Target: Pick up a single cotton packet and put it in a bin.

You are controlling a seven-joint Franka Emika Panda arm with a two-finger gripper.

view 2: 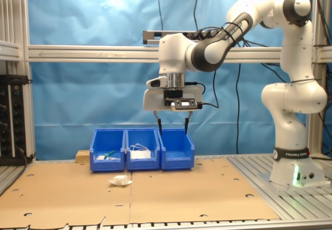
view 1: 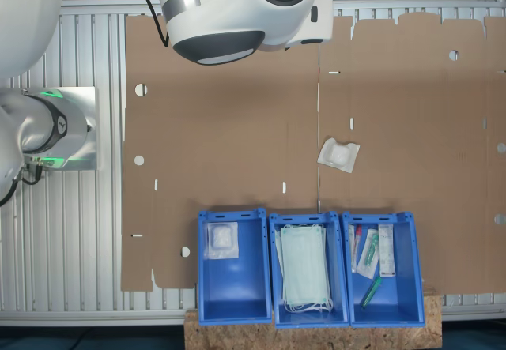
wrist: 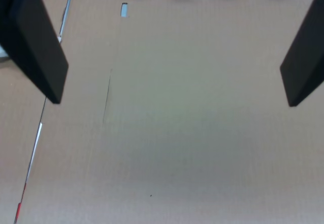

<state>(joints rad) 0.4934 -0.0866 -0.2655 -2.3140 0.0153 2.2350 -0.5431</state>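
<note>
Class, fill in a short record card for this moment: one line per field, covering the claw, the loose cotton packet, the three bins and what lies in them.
claw: open, raised well above the cardboard, holding nothing
loose cotton packet: lying on the cardboard, outside the bins
bins: three blue ones side by side
bin with a packet: a white packet lies inside
middle bin: pale green face masks
third bin: long wrapped items
task state: packet not yet picked up
</note>
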